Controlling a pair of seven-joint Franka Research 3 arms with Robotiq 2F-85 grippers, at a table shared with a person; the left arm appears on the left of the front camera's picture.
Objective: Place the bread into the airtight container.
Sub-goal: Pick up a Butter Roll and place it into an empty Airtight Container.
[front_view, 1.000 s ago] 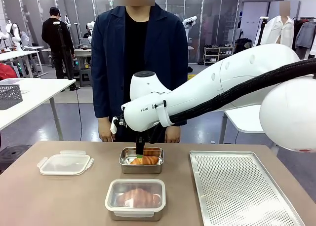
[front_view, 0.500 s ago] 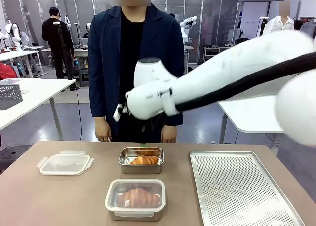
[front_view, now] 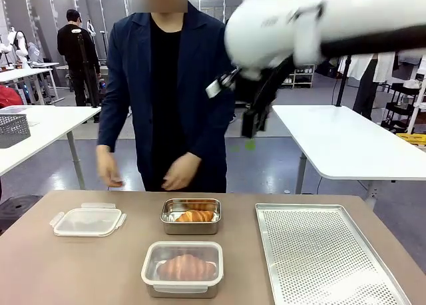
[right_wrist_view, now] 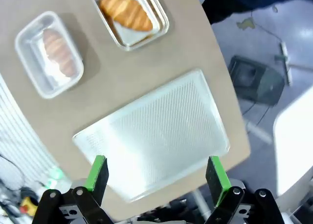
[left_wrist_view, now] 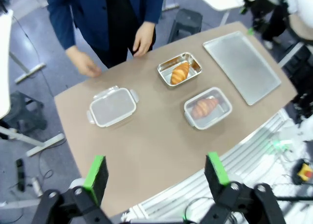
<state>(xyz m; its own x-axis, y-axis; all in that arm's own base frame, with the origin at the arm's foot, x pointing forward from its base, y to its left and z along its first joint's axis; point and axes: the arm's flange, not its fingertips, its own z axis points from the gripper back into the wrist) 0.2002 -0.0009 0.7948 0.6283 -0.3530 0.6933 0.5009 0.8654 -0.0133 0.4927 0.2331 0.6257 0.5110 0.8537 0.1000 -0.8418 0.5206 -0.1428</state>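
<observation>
A croissant [front_view: 195,216] lies in the open steel container [front_view: 166,226] at the table's far middle, also seen from the left wrist as croissant [left_wrist_view: 179,73] in its container [left_wrist_view: 193,62] and from the right wrist as croissant [right_wrist_view: 126,12] in its container [right_wrist_view: 162,26]. High above the table and to the right of the open container hangs my right gripper [front_view: 255,122], which is open with nothing between its fingers [right_wrist_view: 156,174]. My left gripper [left_wrist_view: 156,172] is open too, far above the table's near-left side.
A lidded container [front_view: 182,268] with a second croissant sits nearer me. A loose clear lid [front_view: 88,221] lies at the left and a perforated metal tray [front_view: 326,252] at the right. The person's hands [front_view: 178,173] hover at the far edge.
My right gripper rose out of the steel container and swung up and to the right, leaving the croissant inside. The person's hands have come forward toward the table.
</observation>
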